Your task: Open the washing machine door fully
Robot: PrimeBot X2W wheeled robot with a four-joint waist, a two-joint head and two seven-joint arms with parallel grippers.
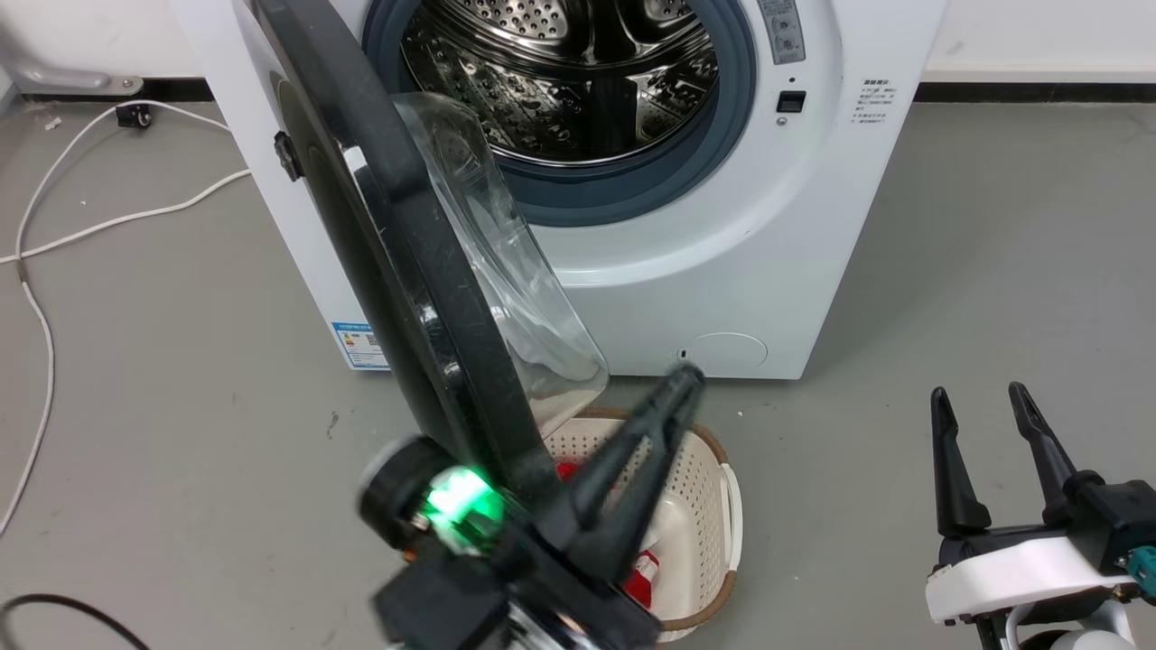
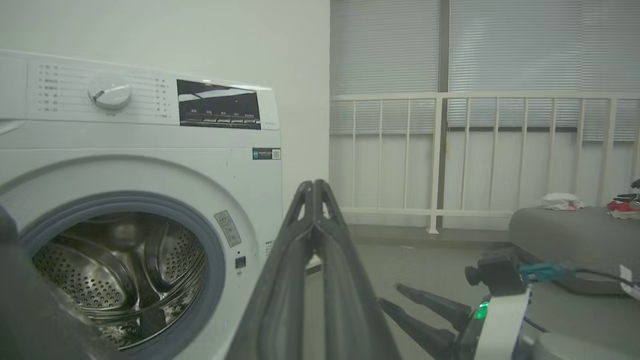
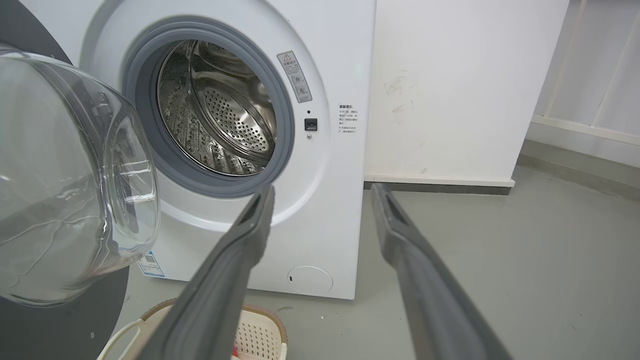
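- Washing machine door (image 1: 397, 271): a large round disc with a glossy black rim. In the head view it is seen nearly edge-on, running from 11 o'clock down to 6 o'clock. It stands swung well clear of the opening and is hinged at the 9 o'clock side of the machine.
- Glass bowl (image 3: 65, 190): a clear, smooth dome bulging from the door's inner face. It lies at 9 o'clock in the right wrist view and is faintly streaked.
- Steel drum (image 1: 578, 81): bright metal pierced with rows of small holes, at 12 o'clock in the head view. A matte grey rubber ring (image 1: 632, 194) encircles it.
- Front panel: smooth white and gently convex, with a small round flap (image 1: 730, 350) low on it.
- Left claw (image 1: 684, 379): long, dark, tapering fingers pressed together with nothing between them. They rise from 6 o'clock just beside the door's lower rim. Contact with the rim cannot be judged.
- Right claw (image 1: 978, 393): fingers spread apart and empty, at 4 o'clock and well away from the machine, over the bare floor.
- Laundry basket (image 1: 704, 506): cream perforated plastic with a brown woven-looking rim. It sits on the floor below the door and holds something red (image 1: 641, 578).
- Floor (image 1: 181, 406): flat matte grey, crossed at 9 o'clock by a thin white cable (image 1: 54, 244).
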